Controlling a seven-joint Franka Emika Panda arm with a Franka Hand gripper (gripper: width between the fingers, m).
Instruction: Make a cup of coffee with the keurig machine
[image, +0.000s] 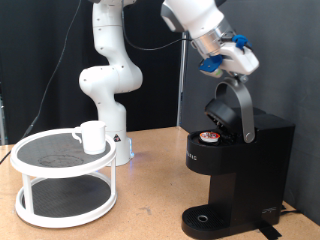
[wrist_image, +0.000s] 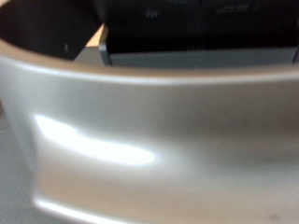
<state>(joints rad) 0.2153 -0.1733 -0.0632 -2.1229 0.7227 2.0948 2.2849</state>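
In the exterior view, the keurig machine stands on the wooden table at about 4 o'clock in the picture, black and boxy, with its round drip base at the front. Its hinged lid is raised, and a small pod with a reddish top sits in the open holder beneath it. The gripper is at about 1 o'clock, at the end of the white arm, and sits right at the upper end of the raised lid's silver handle. From here I cannot tell whether its fingers are apart or together, nor whether they clasp the handle.

The cup is at about 9 o'clock, well apart from the machine. It stands upright on the upper shelf of a white two-tier round rack, near the shelf's edge on the side closest to the arm's base.

In the wrist view, a broad, blurred silver curved surface fills most of the picture, very close to the camera. Beyond it, toward 12 o'clock, lie dark parts of the machine and a sliver of the tan table. No fingers show clearly here, so the gripper's state cannot be told from this view either.
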